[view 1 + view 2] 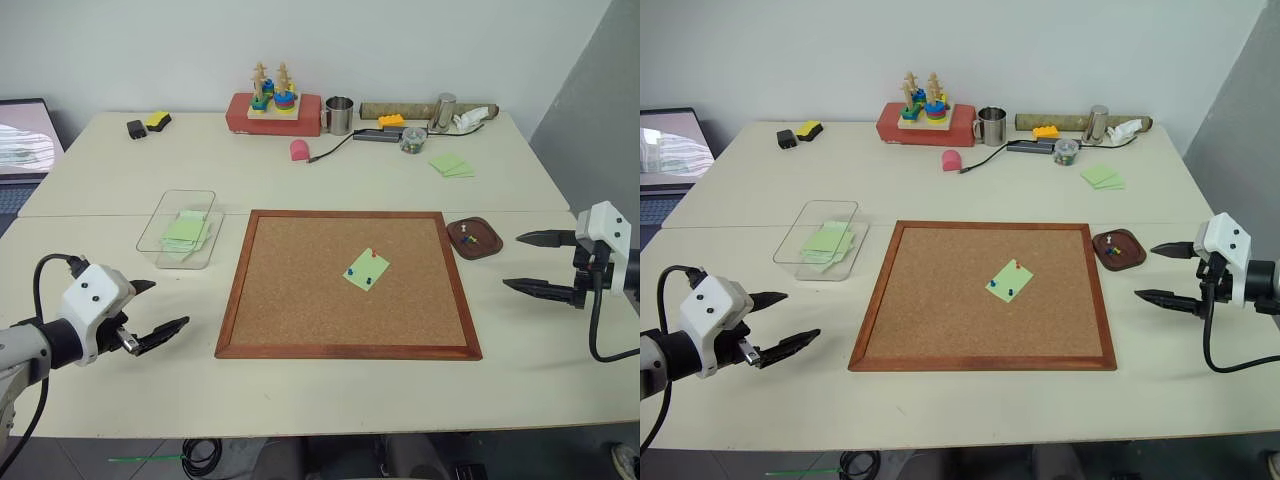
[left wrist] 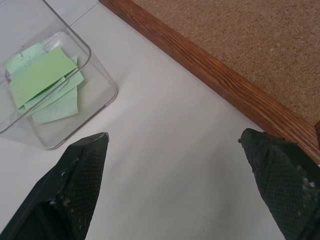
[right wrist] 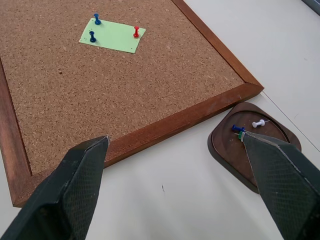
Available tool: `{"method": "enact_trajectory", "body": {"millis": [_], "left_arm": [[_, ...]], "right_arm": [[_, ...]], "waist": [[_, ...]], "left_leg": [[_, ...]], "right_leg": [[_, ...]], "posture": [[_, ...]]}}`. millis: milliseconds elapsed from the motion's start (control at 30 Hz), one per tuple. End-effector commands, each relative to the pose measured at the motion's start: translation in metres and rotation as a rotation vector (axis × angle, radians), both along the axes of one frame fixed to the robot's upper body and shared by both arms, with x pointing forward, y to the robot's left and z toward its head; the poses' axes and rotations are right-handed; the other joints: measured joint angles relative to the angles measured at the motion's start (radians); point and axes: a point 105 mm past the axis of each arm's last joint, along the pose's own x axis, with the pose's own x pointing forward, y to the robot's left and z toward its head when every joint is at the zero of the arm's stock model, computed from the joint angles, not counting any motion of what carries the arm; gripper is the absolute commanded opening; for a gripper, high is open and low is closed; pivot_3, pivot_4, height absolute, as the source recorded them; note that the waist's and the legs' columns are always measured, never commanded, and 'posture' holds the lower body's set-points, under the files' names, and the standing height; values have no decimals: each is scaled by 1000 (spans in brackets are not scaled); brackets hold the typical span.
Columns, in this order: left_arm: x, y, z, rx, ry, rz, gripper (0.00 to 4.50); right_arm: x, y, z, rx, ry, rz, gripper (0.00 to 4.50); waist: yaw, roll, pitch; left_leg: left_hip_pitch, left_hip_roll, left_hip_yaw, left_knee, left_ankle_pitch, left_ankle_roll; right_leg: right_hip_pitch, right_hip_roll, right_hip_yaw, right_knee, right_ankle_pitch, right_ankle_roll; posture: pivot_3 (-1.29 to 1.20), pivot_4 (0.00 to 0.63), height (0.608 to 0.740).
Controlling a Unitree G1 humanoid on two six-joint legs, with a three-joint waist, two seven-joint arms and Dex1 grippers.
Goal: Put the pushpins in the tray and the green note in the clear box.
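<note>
Starting at the left, our left gripper (image 1: 150,312) hangs spread and empty over bare table, near the board's (image 1: 349,284) left edge. Just beyond it sits the clear box (image 1: 181,228), already holding a few green papers. The green note (image 1: 366,269) lies right of the board's centre, held down by three pushpins (image 3: 136,31), one red and two blue. The tray (image 1: 474,238) rests just off the board's far right corner with some pins already inside. Our right gripper (image 1: 531,263) hovers near it, jaws wide, holding nothing. We judge the pins light, stiff and slippery, best pinched by the plastic head and pulled straight out; the note is thin and floppy, best taken at a lifted edge.
</note>
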Motion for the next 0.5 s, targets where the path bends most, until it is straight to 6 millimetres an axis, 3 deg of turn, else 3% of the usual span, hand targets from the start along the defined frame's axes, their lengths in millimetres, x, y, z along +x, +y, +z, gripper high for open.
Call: {"method": "enact_trajectory", "body": {"millis": [33,500], "left_arm": [[0,-2,12,5,-42,-18,4500],[3,-6,13,9,-45,-18,4500]], "right_arm": [[-2,4,8,-9,-27,27,4462],[-2,6,6,-9,-18,32,4462]], "waist": [[0,0,0],[0,0,0]], "left_leg": [[0,0,0,0,0,0],[0,0,0,0,0,0]], "right_leg": [[0,0,0,0,0,0],[0,0,0,0,0,0]], "posture": [[0,150,740],[0,150,740]]}}
